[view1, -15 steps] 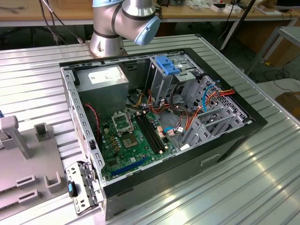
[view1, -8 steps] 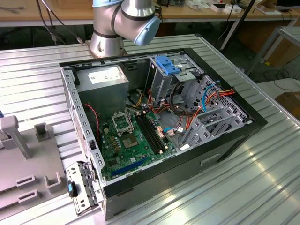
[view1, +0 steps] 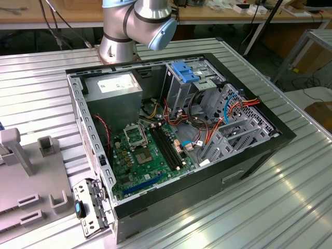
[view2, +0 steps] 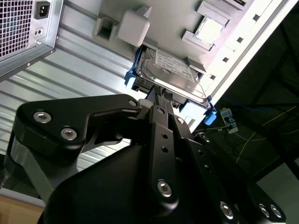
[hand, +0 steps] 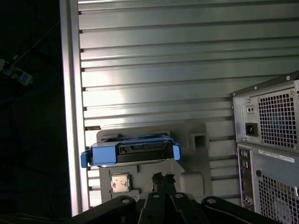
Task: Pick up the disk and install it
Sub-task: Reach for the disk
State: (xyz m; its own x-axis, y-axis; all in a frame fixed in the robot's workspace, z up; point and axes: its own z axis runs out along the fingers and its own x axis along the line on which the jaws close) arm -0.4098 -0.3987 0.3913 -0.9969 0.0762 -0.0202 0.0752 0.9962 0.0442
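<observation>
In the exterior view an open computer case (view1: pixel 207 179) lies on the ribbed metal surface (view1: pixel 290 207), with the arm's base (view1: pixel 119 46) behind it. In the second wrist view the disk (view2: pixel 174 70), upright in its blue carrier, sits in a grey holder (view2: pixel 173 23), the gripper (view2: pixel 162 93) near its edge. In the first wrist view the fingers (hand: pixel 157 177) look drawn together, holding nothing, just short of the disk.

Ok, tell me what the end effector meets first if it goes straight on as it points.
Most likely the disk, standing on the grey tray just ahead of the end effector; depth is unclear.
</observation>
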